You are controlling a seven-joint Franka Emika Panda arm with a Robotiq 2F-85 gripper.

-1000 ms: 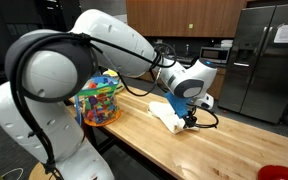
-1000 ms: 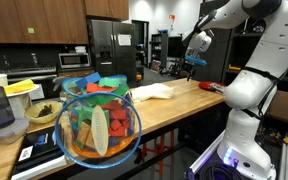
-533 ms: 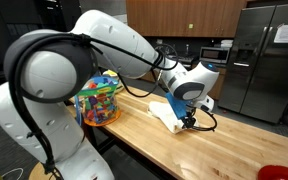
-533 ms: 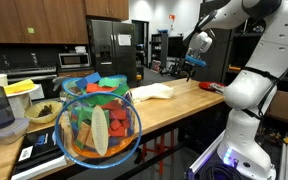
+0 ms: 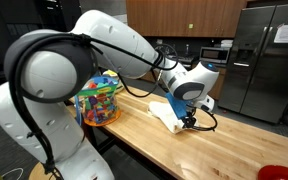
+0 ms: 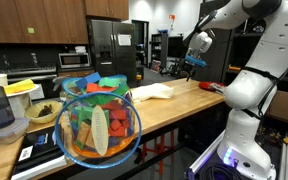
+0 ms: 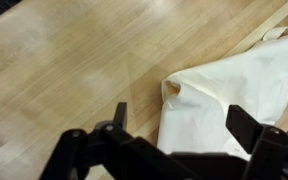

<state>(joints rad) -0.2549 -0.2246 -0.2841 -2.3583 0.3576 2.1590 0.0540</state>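
Where the wrist view is read from left to right, bare wood of the worktop (image 7: 64, 70) fills the left half. The cream cloth (image 7: 224, 90) lies crumpled in the right half, its folded corner pointing toward the middle and its far side running out of the picture. The fingers (image 7: 246, 125) stand spread wide with nothing between them, directly over the near part of the cloth; they do not touch it.

In an exterior view, a toy tub (image 5: 98, 100) of clear plastic stands at the left end of the worktop (image 5: 184, 150), well apart from the cloth (image 5: 167, 113). The fingers (image 5: 191, 118) hang at the cloth's right end, and open wood continues rightward to a red object (image 5: 281, 173) at the lower corner. Bare wood also separates the cloth from the worktop's near edge.

In an exterior view from the opposite end, the toy tub (image 6: 99, 120) fills the left foreground. The cloth (image 6: 152, 91) lies mid-worktop, and the fingers (image 6: 191, 64) sit up and to its right, short of a red object (image 6: 210, 87).

Compared with the earlier frames, arm, fingers and cloth occupy the same places, and the fingers remain equally wide.
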